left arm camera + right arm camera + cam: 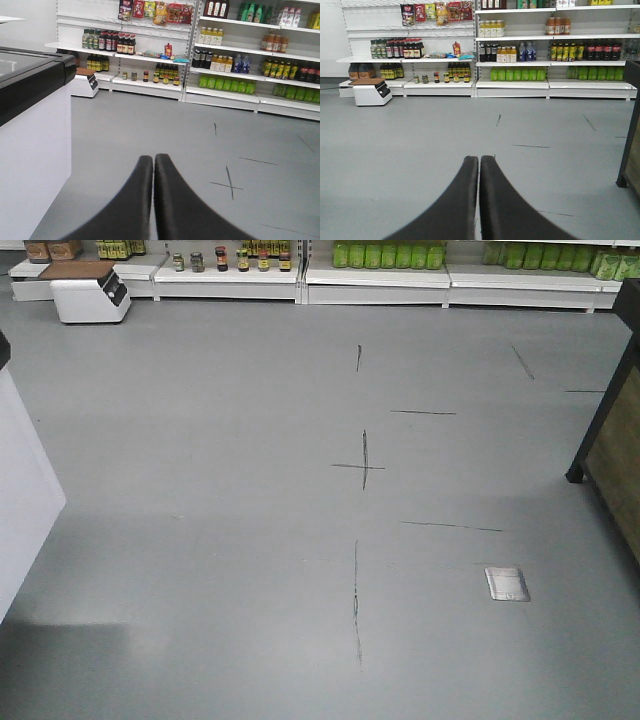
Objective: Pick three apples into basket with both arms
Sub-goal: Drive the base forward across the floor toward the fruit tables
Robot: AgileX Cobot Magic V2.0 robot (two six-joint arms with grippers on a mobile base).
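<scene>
My left jaws are pressed together on nothing, and my right jaws likewise. Only the left wrist view shows the black-rimmed top of a white cabinet (30,150). The right wrist view shows instead a dark stand leg (624,172) and a white box (370,93) below the shelves (510,82). Only the front view catches a metal plate (507,583) in the grey floor (200,540). I cannot tell where the apples and basket are.

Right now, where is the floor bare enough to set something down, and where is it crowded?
Bare grey floor spreads between the white cabinet at left, the black-legged stand at right and the shelves beyond. Only those shelves are crowded.
</scene>
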